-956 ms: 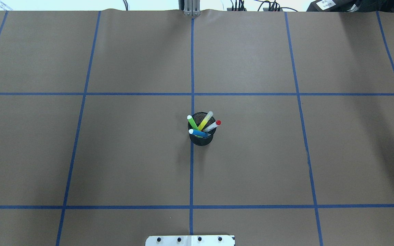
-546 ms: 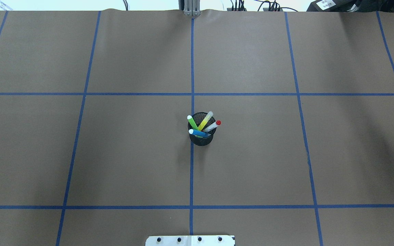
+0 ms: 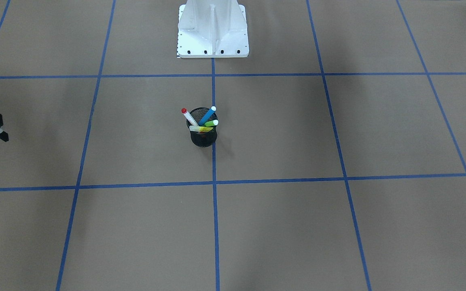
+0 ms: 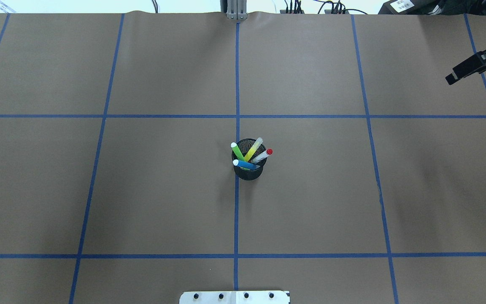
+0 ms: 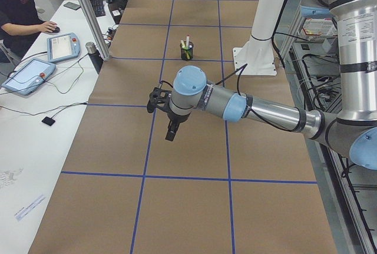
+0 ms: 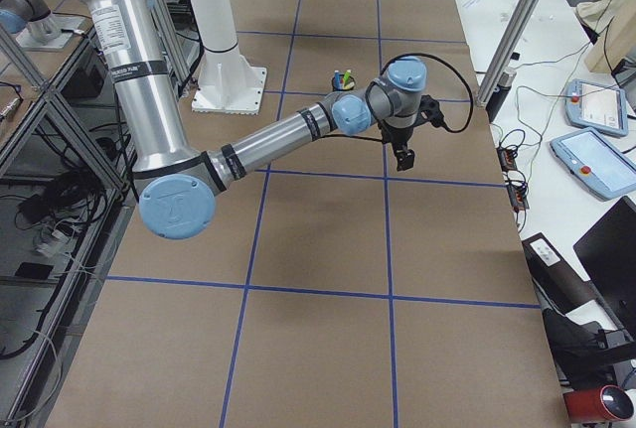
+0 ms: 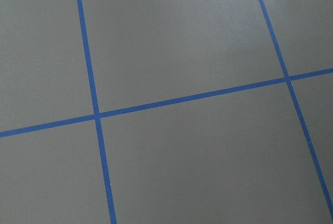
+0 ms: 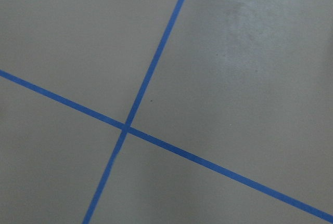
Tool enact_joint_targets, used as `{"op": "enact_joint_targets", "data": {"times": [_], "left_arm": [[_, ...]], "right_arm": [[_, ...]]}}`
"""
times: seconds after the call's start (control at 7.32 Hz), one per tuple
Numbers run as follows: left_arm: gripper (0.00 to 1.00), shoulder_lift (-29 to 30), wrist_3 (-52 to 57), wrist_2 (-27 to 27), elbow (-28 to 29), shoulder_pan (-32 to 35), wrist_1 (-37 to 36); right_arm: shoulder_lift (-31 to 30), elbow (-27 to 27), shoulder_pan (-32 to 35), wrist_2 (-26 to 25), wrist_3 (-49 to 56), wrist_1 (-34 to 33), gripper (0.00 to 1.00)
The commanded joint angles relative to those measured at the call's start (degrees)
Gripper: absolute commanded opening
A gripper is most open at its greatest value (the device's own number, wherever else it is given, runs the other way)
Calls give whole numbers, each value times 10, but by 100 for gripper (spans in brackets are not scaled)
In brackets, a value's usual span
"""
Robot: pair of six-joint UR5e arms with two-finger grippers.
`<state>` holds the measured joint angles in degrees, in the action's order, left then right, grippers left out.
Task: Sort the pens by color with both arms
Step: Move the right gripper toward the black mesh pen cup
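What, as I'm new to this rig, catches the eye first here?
The black mesh cup at the centre of the table, with four coloured pens fanning out of it, draws the eye first. Next is the right claw, hanging over the far right of the table, well apart from the cup.

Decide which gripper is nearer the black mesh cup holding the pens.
Right. The right gripper hangs right of the cup and beyond it, within the overhead view; the left gripper hangs farther off to its left, outside that view.
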<state>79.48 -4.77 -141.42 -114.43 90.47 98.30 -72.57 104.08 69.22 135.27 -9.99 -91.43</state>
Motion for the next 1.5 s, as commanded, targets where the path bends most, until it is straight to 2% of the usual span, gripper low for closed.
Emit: {"op": "enact_joint_targets", "data": {"times": [0.0, 0.14, 0.27, 0.55, 0.96, 1.23, 1.37], "left_arm": [[100, 0, -1, 0, 1, 0, 0], [100, 0, -1, 0, 2, 0, 1], [100, 0, -1, 0, 2, -1, 1], [100, -1, -1, 0, 2, -2, 0], [100, -2, -1, 0, 3, -2, 0], [100, -2, -1, 0, 3, -2, 0], [100, -2, -1, 0, 4, -2, 0]], "right_arm": [[72, 91, -76, -62, -73, -137, 99], [96, 121, -114, -96, -112, -169, 99], [116, 126, -143, -99, -168, -176, 99], [174, 116, -201, -146, -291, -187, 99], [280, 61, -253, -219, -386, -250, 99], [360, -27, -283, -222, -419, -250, 98], [369, -37, -295, -227, -433, -250, 97]]}}
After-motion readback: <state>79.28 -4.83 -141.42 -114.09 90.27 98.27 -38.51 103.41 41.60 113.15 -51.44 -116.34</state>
